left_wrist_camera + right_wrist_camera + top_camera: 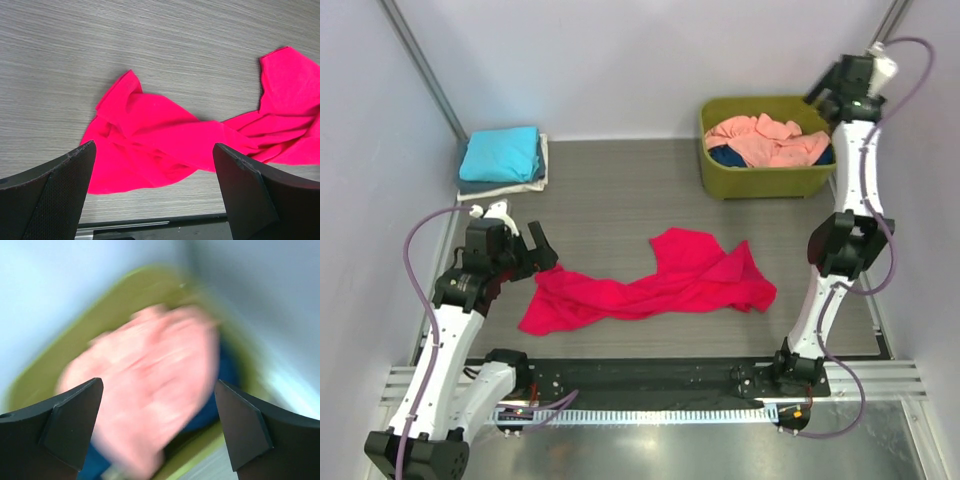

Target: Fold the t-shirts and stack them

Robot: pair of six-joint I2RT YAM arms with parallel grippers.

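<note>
A crimson-pink t-shirt (660, 285) lies crumpled and stretched out across the middle of the table; it also shows in the left wrist view (165, 145). My left gripper (535, 252) is open and empty, just above the shirt's left end. A folded stack sits at the back left: a turquoise t-shirt (501, 153) on top, grey-blue and white ones under it. My right gripper (832, 88) is open and empty, raised above the tub's right end. A salmon-pink t-shirt (150, 385) lies on a dark blue one (210, 405) in the tub, blurred in the right wrist view.
The olive-green plastic tub (765, 180) stands at the back right. Pale walls close in the table on three sides. A metal rail (650, 385) runs along the near edge by the arm bases.
</note>
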